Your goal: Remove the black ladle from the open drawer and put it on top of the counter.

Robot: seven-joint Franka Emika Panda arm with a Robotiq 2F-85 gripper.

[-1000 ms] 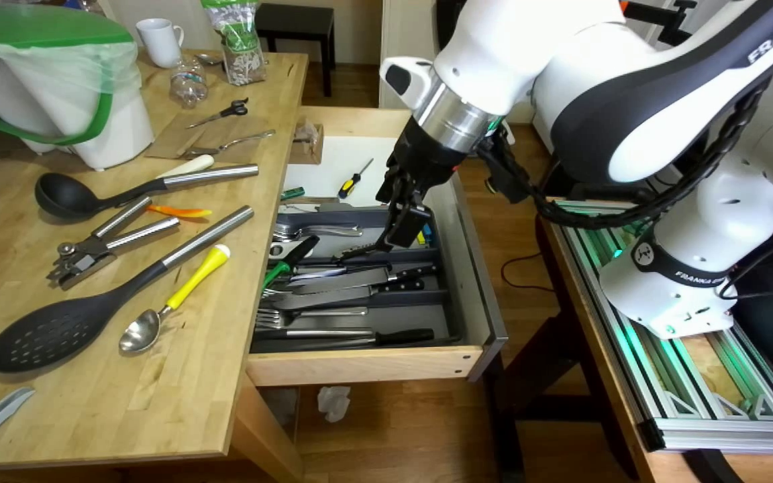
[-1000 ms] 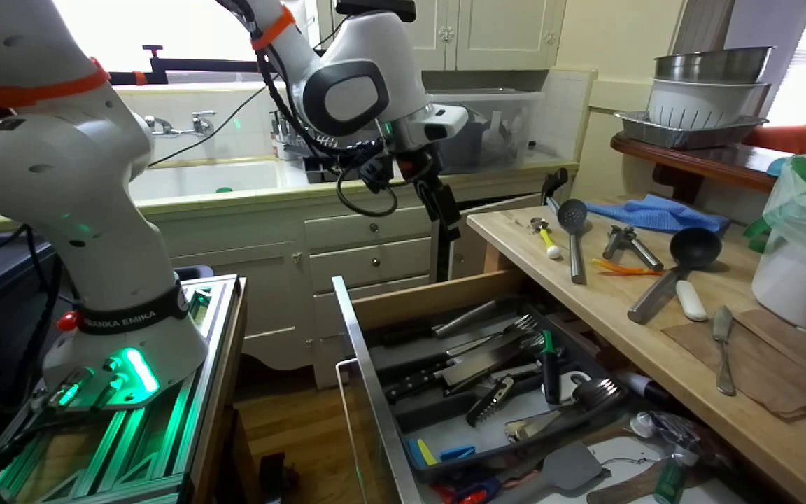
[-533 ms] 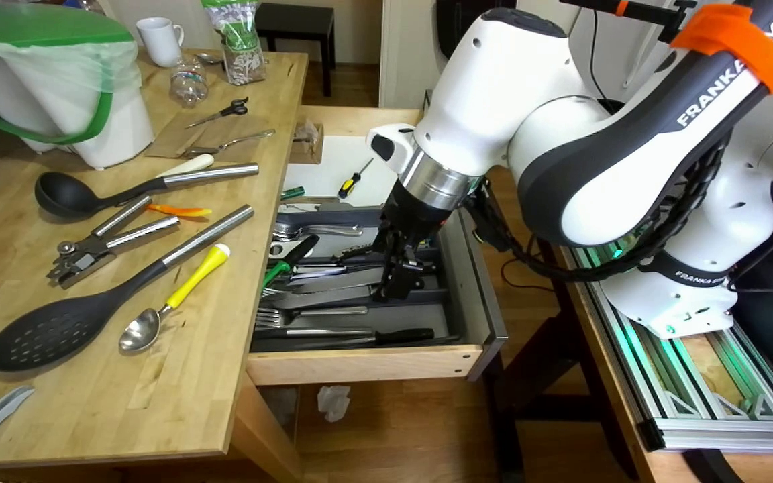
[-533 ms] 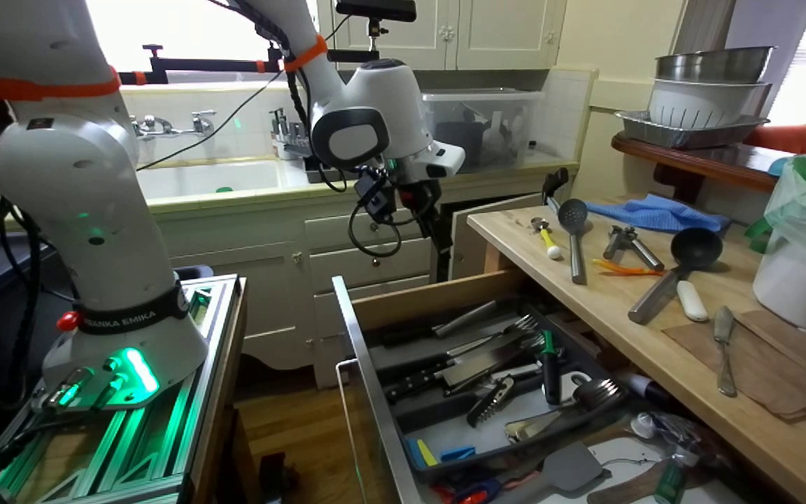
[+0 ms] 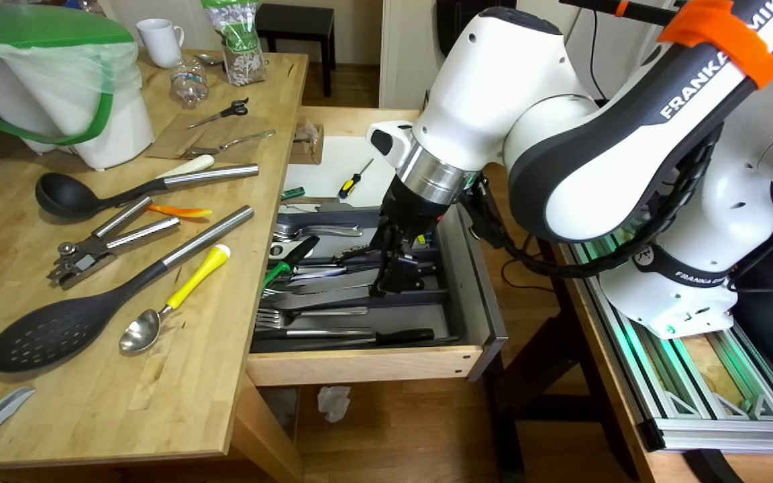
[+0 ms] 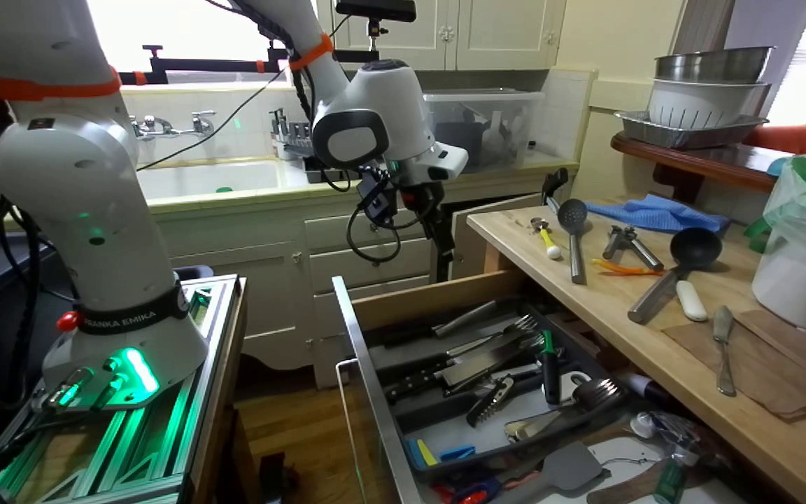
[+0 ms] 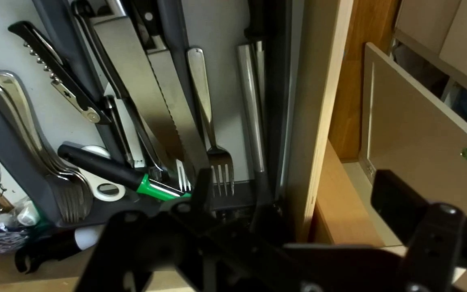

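1. Currently the gripper (image 7: 296, 184) hangs over the drawer (image 5: 359, 366), its black jaws spread well apart.
2. Pale, smooth wood forms the drawer, around a divided grey plastic tray (image 7: 10, 158); a serrated blade (image 7: 175, 97), a slim metal fork (image 7: 220, 160) and a black corkscrew (image 7: 65, 77) lie inside.
3. Toward the tray's right side in the wrist view, a glossy steel tube (image 7: 251, 105) runs into a dark neck; the rest is lost in shadow and behind the gripper, so I cannot tell whether this is the black ladle.
4. At left in an exterior view, the plank-grained counter (image 5: 178, 409) bears a steel-handled, round-bowled ladle (image 5: 115, 200) and, nearer, a perforated oval spoon (image 5: 115, 298).
5. Across the wrist view's bottom, the gripper's body is dark and blurred; the top edge cuts off several handles.
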